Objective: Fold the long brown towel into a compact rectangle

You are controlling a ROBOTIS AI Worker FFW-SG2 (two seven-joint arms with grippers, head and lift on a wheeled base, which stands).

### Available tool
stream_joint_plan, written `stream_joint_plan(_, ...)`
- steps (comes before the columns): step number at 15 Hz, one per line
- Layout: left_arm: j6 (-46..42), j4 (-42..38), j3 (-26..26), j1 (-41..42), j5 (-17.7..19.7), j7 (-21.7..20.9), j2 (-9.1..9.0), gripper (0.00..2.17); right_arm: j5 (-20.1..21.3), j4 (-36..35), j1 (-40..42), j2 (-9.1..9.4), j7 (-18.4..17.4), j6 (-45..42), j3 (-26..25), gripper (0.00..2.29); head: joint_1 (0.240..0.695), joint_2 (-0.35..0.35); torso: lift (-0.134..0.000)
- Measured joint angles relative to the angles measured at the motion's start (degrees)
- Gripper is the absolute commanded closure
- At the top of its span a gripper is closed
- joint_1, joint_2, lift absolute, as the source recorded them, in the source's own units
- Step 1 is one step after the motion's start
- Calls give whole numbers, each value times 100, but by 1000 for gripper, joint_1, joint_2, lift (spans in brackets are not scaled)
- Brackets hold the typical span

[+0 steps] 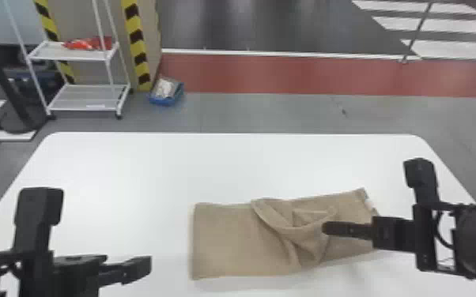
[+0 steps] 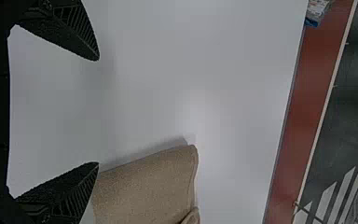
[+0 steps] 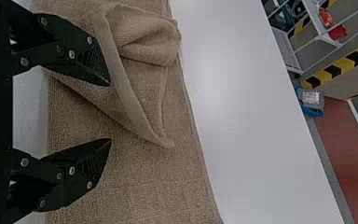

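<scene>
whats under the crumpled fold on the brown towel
The brown towel's lower layer spreads out from beneath the crumpled fold; what that fold directly covers can't be seen.

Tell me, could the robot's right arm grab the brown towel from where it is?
Probably yes. The right gripper is open above the towel, near its rumpled fold, and nothing seems to block the way; it may just need to come lower.
</scene>
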Motion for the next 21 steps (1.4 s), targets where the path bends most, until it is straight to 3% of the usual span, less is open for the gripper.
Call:
stream_joint_plan(4, 0, -28, 59, 41, -12, -19, 8, 83, -620, -318, -147, 76, -9, 0, 46, 93, 695, -1, -124)
stream_joint_plan(6, 0, -41, 98, 52, -12, -27, 8, 83, -700, -387, -342, 92, -17, 0, 296, 97, 695, 46, -124)
stream_joint_plan(14, 0, -48, 103, 68, -15, -27, 8, 83, 259, 120, -1223, 36, 135, 0, 2277, 194, 695, 154, -124)
stream_joint_plan(21, 0, -64, 107, 70, -40, -27, 8, 83, 676, 463, -1345, -49, 392, 0, 2885, 218, 695, 187, -124)
